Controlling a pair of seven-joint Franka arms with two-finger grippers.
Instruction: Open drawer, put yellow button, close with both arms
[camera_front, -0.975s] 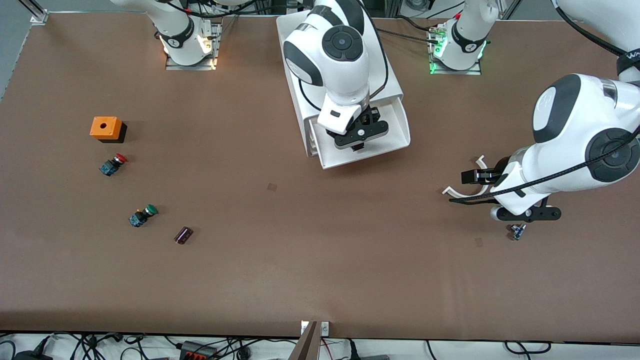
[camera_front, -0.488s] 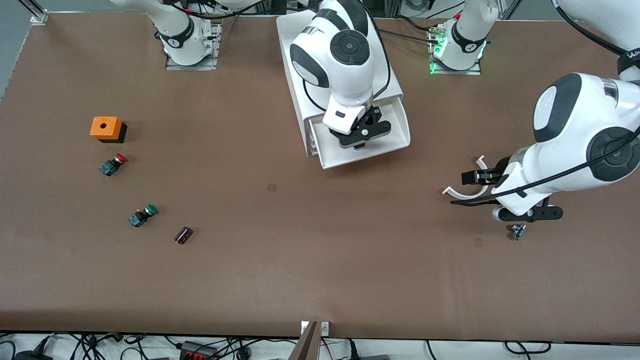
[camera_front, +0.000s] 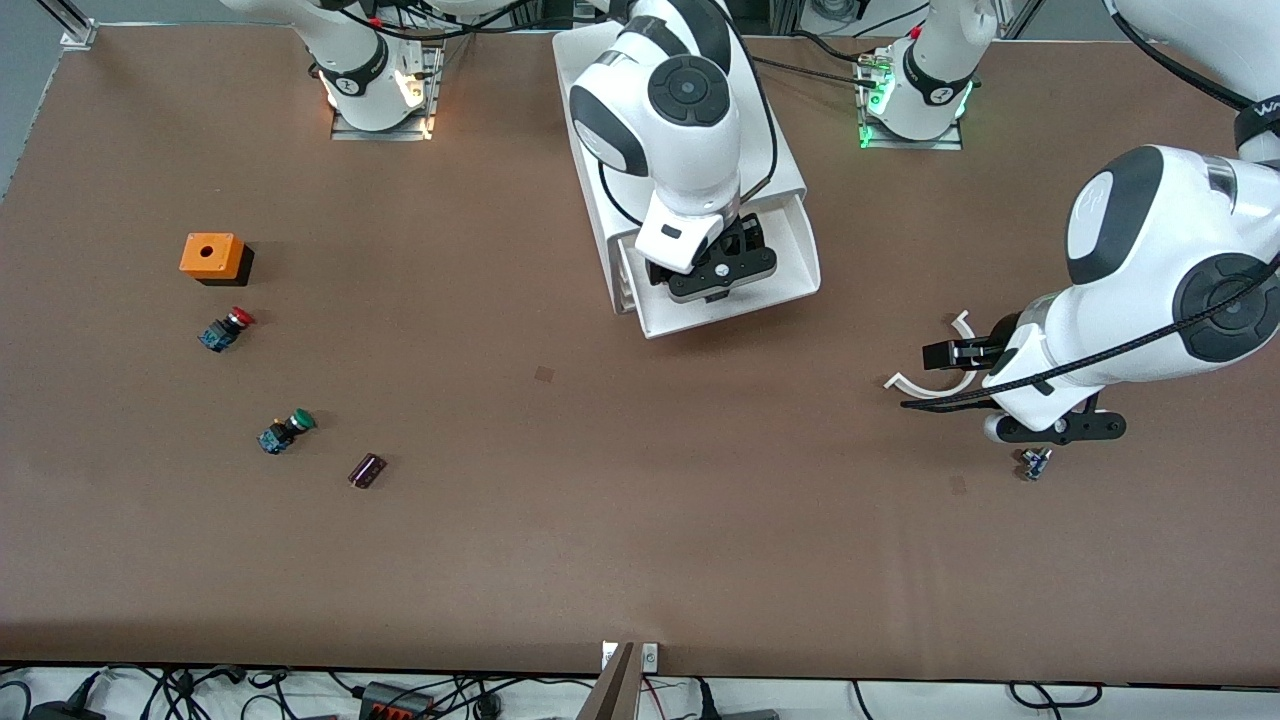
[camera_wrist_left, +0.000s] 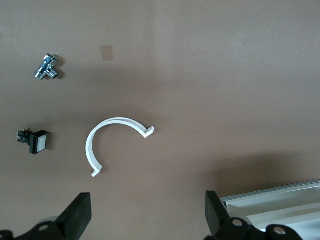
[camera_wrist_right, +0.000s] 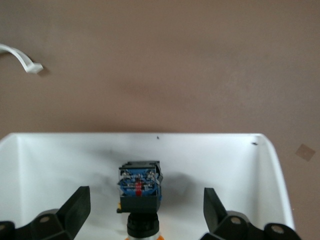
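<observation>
The white cabinet (camera_front: 590, 100) stands at the robots' edge of the table, its top drawer (camera_front: 790, 260) pulled out. My right gripper (camera_front: 712, 278) hangs over that drawer and hides its inside in the front view. In the right wrist view the yellow button (camera_wrist_right: 140, 182) lies in the drawer (camera_wrist_right: 60, 160) between the open fingers of my right gripper (camera_wrist_right: 145, 205), which do not touch it. Its blue-black body shows, with only a sliver of the orange cap. My left gripper (camera_front: 1055, 428) is open and empty over bare table toward the left arm's end, as the left wrist view (camera_wrist_left: 147, 210) also shows.
A white C-shaped clip (camera_front: 935, 380) (camera_wrist_left: 117, 140) and a small blue part (camera_front: 1035, 463) lie by my left gripper. An orange box (camera_front: 212, 257), a red-capped switch (camera_front: 226, 329), a green-capped switch (camera_front: 286, 431) and a dark cylinder (camera_front: 367, 470) lie toward the right arm's end.
My right gripper has shifted a little back and forth over the open drawer. The left arm has hardly moved.
</observation>
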